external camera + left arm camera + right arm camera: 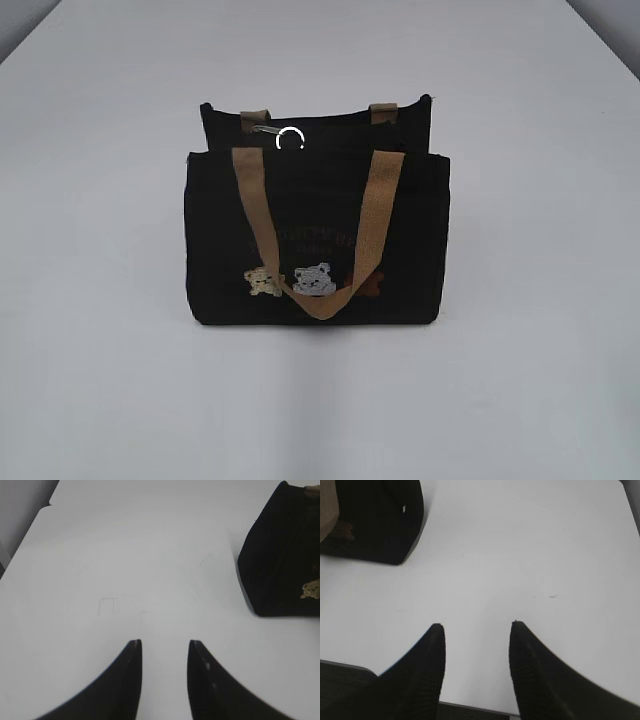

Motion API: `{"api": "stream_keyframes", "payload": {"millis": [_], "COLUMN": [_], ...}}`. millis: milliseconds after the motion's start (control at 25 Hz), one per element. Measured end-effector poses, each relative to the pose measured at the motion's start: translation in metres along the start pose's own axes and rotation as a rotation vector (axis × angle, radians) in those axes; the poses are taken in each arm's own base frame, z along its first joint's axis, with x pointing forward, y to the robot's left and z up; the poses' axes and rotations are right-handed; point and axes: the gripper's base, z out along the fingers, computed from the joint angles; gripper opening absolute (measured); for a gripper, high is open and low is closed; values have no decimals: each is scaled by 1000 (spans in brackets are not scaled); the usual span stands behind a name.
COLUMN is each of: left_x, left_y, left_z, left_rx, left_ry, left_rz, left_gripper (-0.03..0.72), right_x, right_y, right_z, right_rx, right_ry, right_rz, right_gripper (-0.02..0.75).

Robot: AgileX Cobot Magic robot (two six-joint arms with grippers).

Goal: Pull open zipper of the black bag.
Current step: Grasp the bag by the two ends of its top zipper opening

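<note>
1. Nothing of the task looks done yet: the black bag [315, 235] stands upright near the middle of the white surface [100, 380], and the zipper [330, 135] along its top edge appears closed, with its silver pull tab [266, 130] and a small ring lying left of the bag's middle in the exterior view.
2. Left to do, as I judge it: reach the bag, steady it, take the pull tab and draw it along the top.
3. The left tool [165, 647] hangs over bare surface with its jaws apart and nothing between them; the bag sits ahead and off to its right, well apart.
4. The right tool [476, 630] is likewise spread and empty; the bag's corner lies ahead to its left, well apart.
5. Neither tool touches the bag, and neither shows in the exterior view.
</note>
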Motion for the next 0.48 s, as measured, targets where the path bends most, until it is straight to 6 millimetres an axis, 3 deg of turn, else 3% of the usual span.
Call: {"api": "stream_keyframes", "payload": {"millis": [480], "left_x": [0], "left_y": [0], "left_z": [0], "left_rx": [0], "left_ry": [0], "left_rz": [0], "left_gripper": [235], "right_x": [0], "right_y": [0], "right_z": [0], "right_rx": [0], "right_ry": [0], "right_rz": [0], "right_gripper": [337]}}
